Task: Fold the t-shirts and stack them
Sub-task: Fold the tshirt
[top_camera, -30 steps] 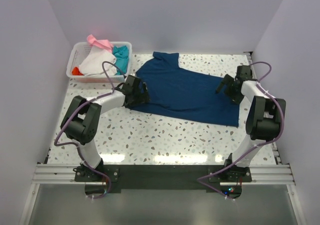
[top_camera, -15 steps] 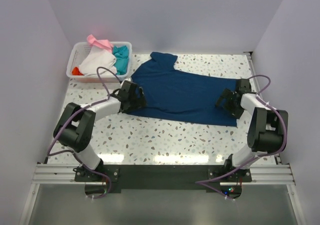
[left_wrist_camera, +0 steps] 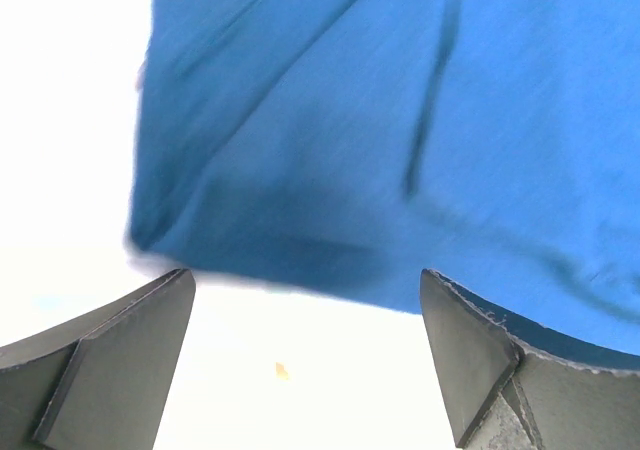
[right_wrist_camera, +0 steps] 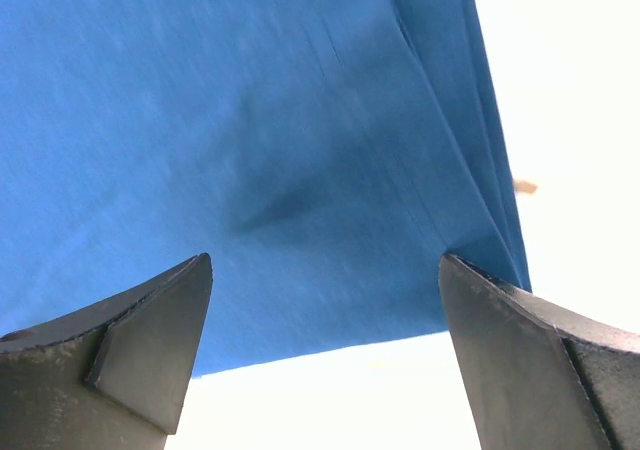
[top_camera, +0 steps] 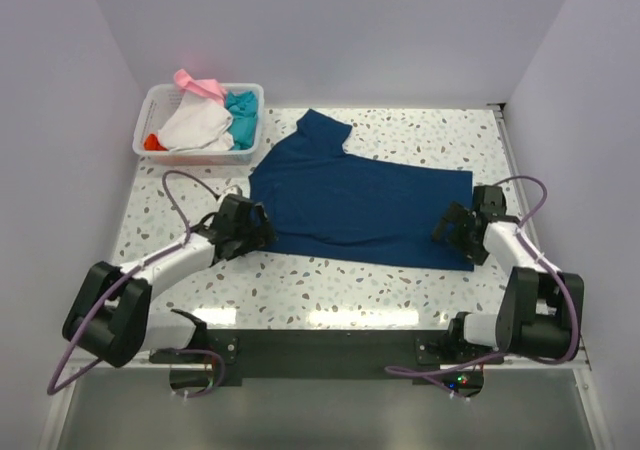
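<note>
Both gaping empty, left tool [left_wrist_camera: 305, 300] and right tool [right_wrist_camera: 325, 280] flank the blue t-shirt [top_camera: 360, 195].

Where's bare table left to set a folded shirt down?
Bare: the near strip of table between the navy t-shirt and the arm bases, and the far-right corner behind it. Crowded: far left, where the basket holds other shirts.

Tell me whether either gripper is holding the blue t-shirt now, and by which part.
Nothing is held. The left gripper and right gripper both stand open at the near edge of the blue t-shirt, with no cloth pinched between their fingers.
</note>
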{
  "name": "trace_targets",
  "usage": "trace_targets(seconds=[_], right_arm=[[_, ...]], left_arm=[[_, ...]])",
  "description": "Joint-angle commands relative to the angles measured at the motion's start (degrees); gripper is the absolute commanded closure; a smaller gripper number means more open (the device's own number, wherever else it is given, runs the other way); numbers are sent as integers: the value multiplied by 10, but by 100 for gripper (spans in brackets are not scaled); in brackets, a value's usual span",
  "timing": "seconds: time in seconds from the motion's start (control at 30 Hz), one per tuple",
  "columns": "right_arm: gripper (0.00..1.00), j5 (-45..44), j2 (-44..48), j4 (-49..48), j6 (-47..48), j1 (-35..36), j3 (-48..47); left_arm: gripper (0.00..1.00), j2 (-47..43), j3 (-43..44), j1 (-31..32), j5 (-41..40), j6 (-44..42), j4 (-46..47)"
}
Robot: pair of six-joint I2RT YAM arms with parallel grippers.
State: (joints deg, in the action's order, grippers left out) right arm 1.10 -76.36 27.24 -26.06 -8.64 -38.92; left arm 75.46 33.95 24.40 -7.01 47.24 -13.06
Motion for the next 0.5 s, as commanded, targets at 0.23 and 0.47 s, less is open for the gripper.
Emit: trace_targets(seconds=[0.23, 0.47], right_arm=[[1, 21, 174, 60, 22, 1, 23], [1, 31, 224, 94, 37, 1, -26]], left_arm=[[0, -240, -82, 6, -5, 56, -98], [0, -117, 11, 7, 26, 19, -29]])
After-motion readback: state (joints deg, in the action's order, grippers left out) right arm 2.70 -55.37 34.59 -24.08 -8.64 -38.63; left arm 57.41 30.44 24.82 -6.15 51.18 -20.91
